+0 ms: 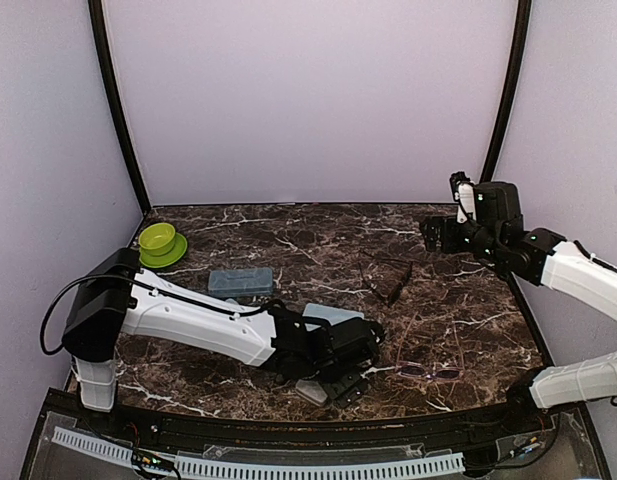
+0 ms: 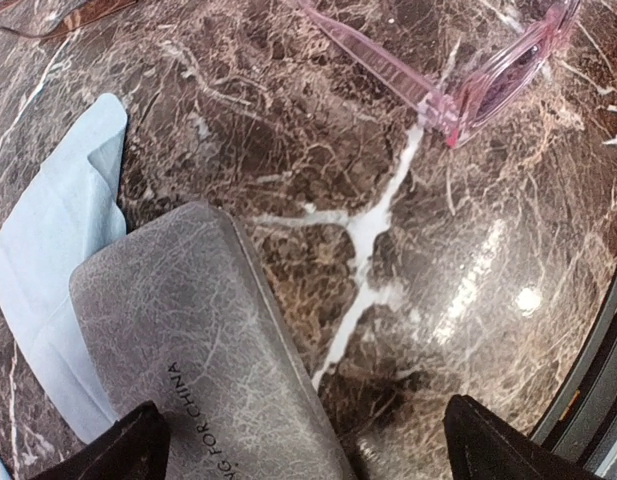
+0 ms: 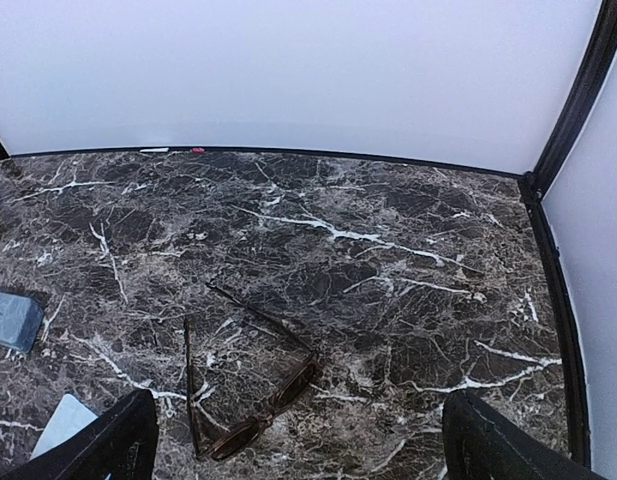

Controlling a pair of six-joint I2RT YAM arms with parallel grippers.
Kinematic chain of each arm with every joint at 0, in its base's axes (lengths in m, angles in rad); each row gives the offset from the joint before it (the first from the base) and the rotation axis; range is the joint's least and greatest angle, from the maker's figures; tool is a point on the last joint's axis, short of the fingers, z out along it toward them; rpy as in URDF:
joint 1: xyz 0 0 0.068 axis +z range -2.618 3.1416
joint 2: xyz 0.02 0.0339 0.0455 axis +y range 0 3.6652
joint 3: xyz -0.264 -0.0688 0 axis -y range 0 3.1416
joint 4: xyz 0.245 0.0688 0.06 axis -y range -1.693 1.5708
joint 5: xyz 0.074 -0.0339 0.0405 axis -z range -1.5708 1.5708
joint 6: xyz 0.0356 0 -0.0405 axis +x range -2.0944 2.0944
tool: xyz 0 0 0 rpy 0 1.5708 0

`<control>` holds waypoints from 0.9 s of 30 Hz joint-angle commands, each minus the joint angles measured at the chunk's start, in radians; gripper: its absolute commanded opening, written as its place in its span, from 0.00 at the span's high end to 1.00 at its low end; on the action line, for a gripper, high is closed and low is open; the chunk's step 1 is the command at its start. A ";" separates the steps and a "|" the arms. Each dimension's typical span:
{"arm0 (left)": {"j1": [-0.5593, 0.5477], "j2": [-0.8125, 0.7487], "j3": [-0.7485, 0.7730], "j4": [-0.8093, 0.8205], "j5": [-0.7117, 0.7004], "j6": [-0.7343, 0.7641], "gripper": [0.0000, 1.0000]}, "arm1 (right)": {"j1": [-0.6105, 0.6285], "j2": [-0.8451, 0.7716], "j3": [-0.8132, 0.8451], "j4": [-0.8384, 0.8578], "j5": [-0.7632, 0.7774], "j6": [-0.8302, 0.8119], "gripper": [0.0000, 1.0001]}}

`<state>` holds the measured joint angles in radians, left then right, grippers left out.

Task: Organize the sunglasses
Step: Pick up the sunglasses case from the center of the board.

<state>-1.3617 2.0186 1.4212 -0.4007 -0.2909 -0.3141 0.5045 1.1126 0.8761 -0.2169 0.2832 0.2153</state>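
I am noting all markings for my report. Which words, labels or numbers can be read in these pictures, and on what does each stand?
"G FOR CHINA": printed on the grey case, left wrist view; the letters before it are cut off at the picture's lower edge.
No other text can be read in any view.

The dark pair has a thin brown-black frame. It lies flat on the desk, right of centre, with both arms unfolded and spread apart. The pink pair has a slim, see-through pink-purple frame with dark lenses. It lies close to the desk's near edge, its arms also unfolded. The two pairs lie apart, not touching.
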 commanded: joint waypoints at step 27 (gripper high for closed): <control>0.046 -0.077 -0.100 -0.060 0.096 -0.069 0.03 | 0.008 0.029 -0.011 0.046 0.009 -0.002 0.00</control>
<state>-1.3262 1.9579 1.3415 -0.4583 -0.2615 -0.3714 0.5045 1.1355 0.8761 -0.2092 0.2874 0.2150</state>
